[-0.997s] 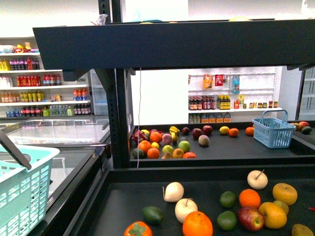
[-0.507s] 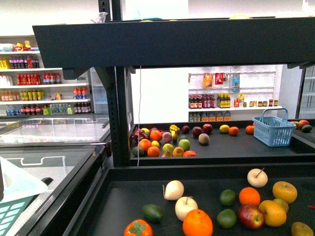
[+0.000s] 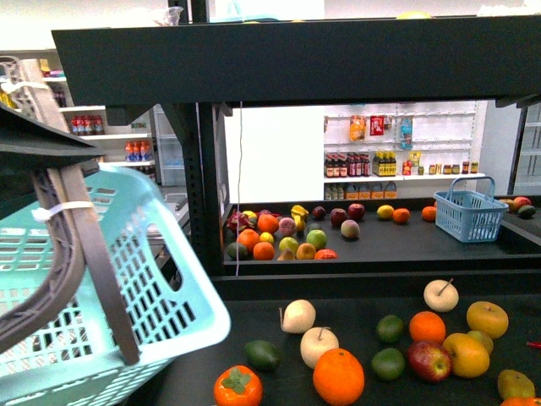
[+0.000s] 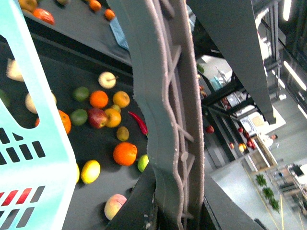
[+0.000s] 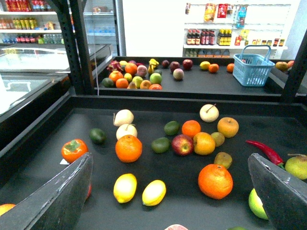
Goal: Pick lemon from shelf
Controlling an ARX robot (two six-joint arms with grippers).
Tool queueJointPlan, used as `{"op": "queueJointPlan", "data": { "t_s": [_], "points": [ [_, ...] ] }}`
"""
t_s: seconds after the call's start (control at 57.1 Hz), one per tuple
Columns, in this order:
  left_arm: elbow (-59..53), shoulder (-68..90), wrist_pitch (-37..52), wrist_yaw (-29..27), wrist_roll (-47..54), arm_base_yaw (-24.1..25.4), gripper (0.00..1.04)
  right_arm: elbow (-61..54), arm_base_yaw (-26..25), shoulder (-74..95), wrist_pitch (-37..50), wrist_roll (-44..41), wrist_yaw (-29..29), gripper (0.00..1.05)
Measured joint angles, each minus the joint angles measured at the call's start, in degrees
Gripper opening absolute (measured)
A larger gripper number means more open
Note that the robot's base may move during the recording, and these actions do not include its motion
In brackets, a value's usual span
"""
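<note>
Two lemons (image 5: 125, 187) (image 5: 154, 192) lie side by side on the shelf's near black deck (image 5: 268, 129), with my right gripper (image 5: 168, 201) open above them and its fingers (image 5: 53, 196) wide apart. One lemon (image 4: 90, 171) also shows in the left wrist view, beside the basket wall. My left gripper (image 4: 175, 211) is shut on the grey basket handle (image 4: 168, 120). The turquoise basket (image 3: 152, 288) hangs tilted from it at the left of the front view, over the deck's left edge. The shelf's overhead beam (image 3: 296, 63) spans the top.
Oranges (image 5: 128, 148) (image 5: 215, 181), a persimmon (image 5: 74, 150), an apple (image 5: 182, 144), limes and a red chili (image 5: 265, 151) crowd the near deck around the lemons. A blue basket (image 5: 253, 69) and more fruit sit on the far deck. A glass-topped freezer (image 5: 29, 72) stands at the left.
The turquoise basket dipped at the lower left corner of the front view, then swung up and rightward; it now fills the left side, handle in front.
</note>
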Motion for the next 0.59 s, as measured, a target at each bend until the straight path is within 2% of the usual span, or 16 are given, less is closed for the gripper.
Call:
{"op": "queueJointPlan", "data": {
  "t_s": [0.227,0.332,0.595],
  "points": [
    [0.3,3.8,0.3,0.6,1.1,-7.0,0.11,0.0,0.0,0.0,0.0,0.0,0.0,0.97],
    [1.3,6.6,2.1,-1.0,0.6,-10.4,0.11,0.0,0.0,0.0,0.0,0.0,0.0,0.97],
    [4.5,9.8,5.5,-2.8,-0.4,-14.9,0.11,0.0,0.0,0.0,0.0,0.0,0.0,0.97]
  ]
}}
